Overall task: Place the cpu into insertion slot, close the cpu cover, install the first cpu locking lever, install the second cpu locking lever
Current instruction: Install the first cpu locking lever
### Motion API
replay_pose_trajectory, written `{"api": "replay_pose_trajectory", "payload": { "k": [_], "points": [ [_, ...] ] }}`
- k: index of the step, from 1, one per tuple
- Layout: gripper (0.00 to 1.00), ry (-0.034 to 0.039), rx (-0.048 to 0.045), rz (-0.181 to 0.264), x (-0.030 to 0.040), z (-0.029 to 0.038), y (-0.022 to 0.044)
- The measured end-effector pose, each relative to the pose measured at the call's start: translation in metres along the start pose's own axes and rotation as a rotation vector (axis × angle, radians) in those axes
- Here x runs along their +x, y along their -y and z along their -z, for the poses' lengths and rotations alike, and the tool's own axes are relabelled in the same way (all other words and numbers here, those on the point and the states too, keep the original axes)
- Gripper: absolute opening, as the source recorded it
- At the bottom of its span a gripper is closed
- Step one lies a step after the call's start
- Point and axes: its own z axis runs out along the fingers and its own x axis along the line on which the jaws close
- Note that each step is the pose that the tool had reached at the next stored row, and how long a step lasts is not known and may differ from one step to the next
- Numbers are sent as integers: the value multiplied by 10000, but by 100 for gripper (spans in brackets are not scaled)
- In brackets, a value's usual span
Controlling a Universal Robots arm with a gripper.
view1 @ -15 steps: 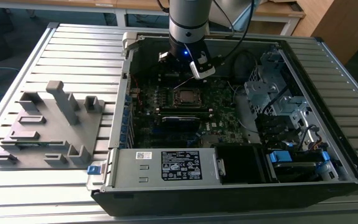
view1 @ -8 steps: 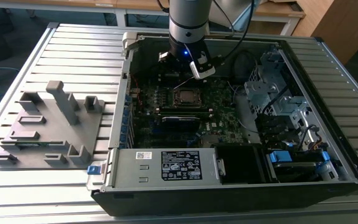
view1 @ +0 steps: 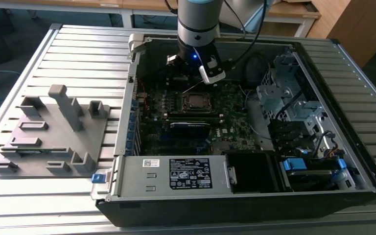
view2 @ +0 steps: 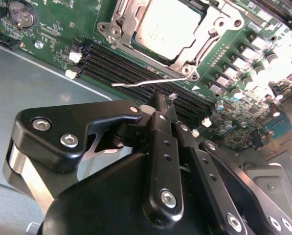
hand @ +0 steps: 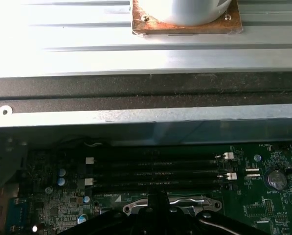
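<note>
The jaws, pressed together, sit just beside the locking lever [view2: 136,83] near the seated cpu [view2: 168,28].

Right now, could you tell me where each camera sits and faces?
Exterior view: high up, looking down into the open black computer case; the grey arm enters it.
Second wrist view: on the arm, facing the silvery-grey square cpu past the black hand.
First wrist view: on the arm, facing the case wall; the hand shows.
Both wrist views share the long black memory slots.
</note>
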Motion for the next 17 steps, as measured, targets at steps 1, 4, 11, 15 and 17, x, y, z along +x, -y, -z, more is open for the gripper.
{"api": "replay_pose_trajectory", "payload": {
  "k": [1, 4, 11, 15, 17],
  "points": [
    [10, 0, -1, 0, 0, 0, 0],
    [10, 0, -2, 1, 0, -19, 5],
    [10, 0, -2, 1, 0, -19, 6],
    [10, 3, -4, 2, 0, -40, 11],
    [10, 19, -4, 7, 1, -66, 19]
  ]
}}
